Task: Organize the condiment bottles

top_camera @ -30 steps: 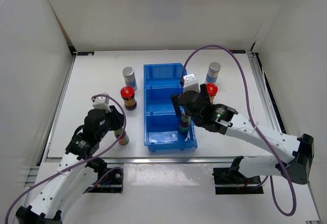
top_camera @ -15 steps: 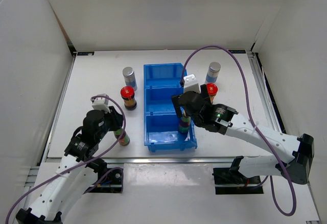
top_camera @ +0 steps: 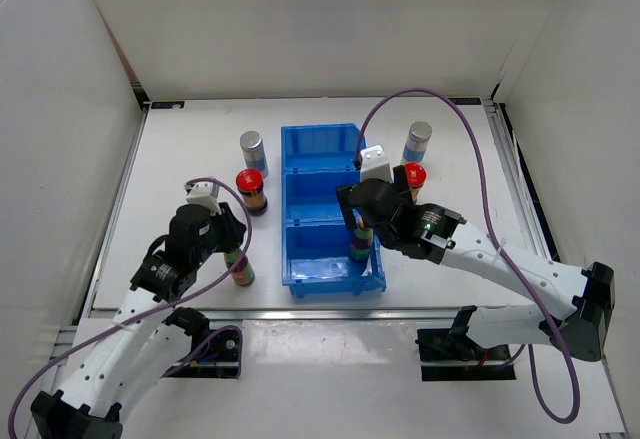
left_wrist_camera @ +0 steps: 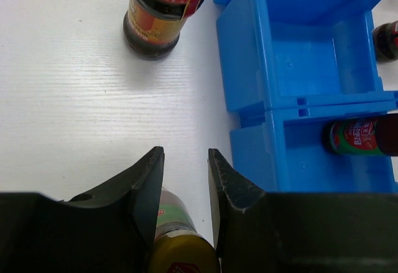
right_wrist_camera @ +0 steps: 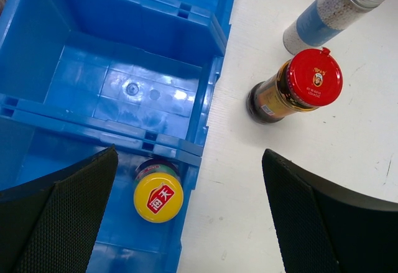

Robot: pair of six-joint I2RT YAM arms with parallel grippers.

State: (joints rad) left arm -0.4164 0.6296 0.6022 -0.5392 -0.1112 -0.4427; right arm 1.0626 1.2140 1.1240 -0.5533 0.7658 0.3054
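Observation:
My left gripper [left_wrist_camera: 185, 155] is shut on a slim yellow-capped bottle [left_wrist_camera: 180, 248], which stands left of the blue bin [top_camera: 320, 137]; it also shows in the top view [top_camera: 240, 269]. The second yellow-capped bottle [right_wrist_camera: 158, 198] stands upright in the bin's near compartment, at its right wall. My right gripper [right_wrist_camera: 189, 155] is wide open and empty above that wall. One red-capped brown bottle [top_camera: 250, 189] and one silver-capped bottle [top_camera: 252, 147] stand left of the bin. The other red-capped bottle [right_wrist_camera: 298, 89] and silver-capped bottle [right_wrist_camera: 329, 12] stand to its right.
The bin's middle [right_wrist_camera: 149, 92] and far compartments hold nothing. The left red-capped bottle [left_wrist_camera: 158, 12] stands just ahead of my left fingers. White walls enclose the table on three sides. The right arm's purple cable arcs over the far right of the table.
My left wrist has shifted slightly forward around the yellow-capped bottle, which stays where it was. The right arm and the other bottles have not moved.

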